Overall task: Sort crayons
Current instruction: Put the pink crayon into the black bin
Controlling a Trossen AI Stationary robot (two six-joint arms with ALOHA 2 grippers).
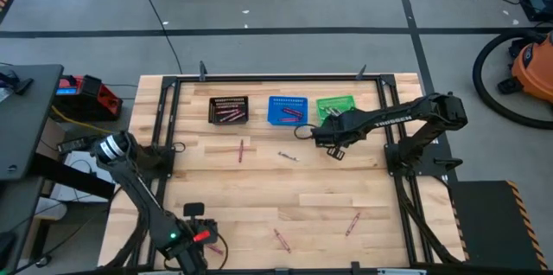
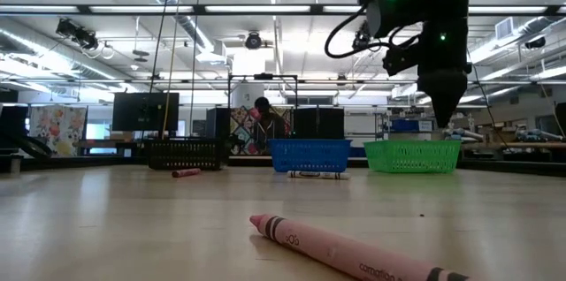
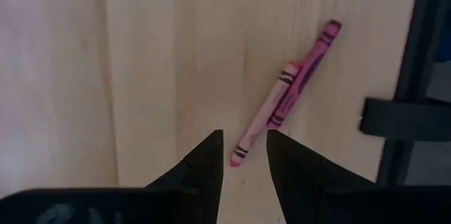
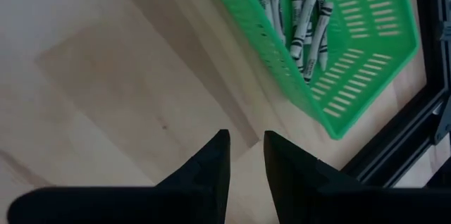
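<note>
Loose crayons lie flat on the wooden table: a red one, a pale grey one, a red one and a pink one. A pink crayon and a magenta crayon lie side by side under my left gripper at the near left. That gripper is narrowly open, and the pink crayon's end shows in the gap. My right gripper, narrowly open and empty, hangs over bare wood just in front of the green basket, which holds several grey crayons.
Black, blue and green mesh baskets stand in a row at the far side. A black frame rail runs close beside the left gripper's crayons. A pink crayon lies close in front of the low camera.
</note>
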